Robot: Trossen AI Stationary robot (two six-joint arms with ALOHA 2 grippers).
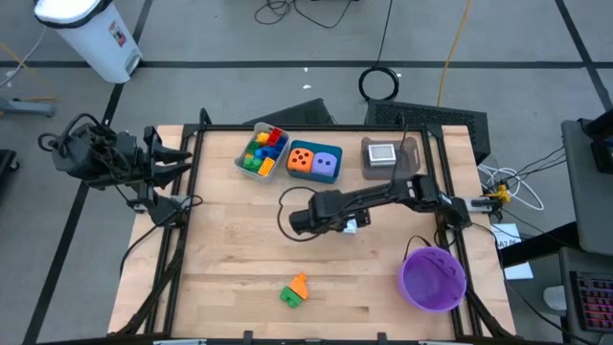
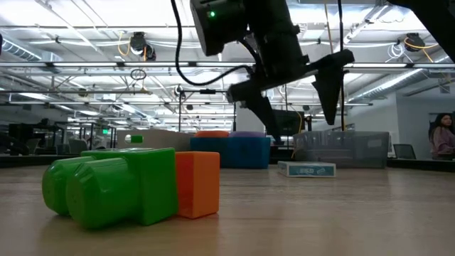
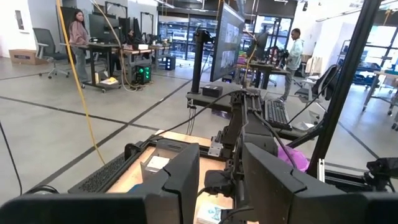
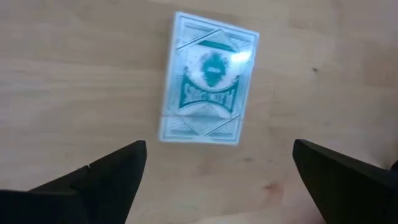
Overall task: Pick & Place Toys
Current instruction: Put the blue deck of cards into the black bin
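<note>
A white card pack with teal print (image 4: 208, 79) lies flat on the wooden table near its middle (image 1: 353, 227). My right gripper (image 4: 221, 180) hangs over it, pointing down, open wide and clear of it; in the low view the gripper (image 2: 306, 128) stands above the pack (image 2: 307, 169). A green brick (image 2: 114, 186) and an orange brick (image 2: 197, 183) lie joined near the table's front edge (image 1: 295, 290). My left gripper (image 3: 221, 186) waits mostly closed beyond the table's left edge (image 1: 177, 161), holding nothing.
Along the far edge stand a tray of coloured bricks (image 1: 261, 151), a blue tray with an orange and a purple die (image 1: 316, 163), and a grey tray with a card (image 1: 388, 156). A purple bowl (image 1: 433, 278) sits at the near right. People stand in the room beyond.
</note>
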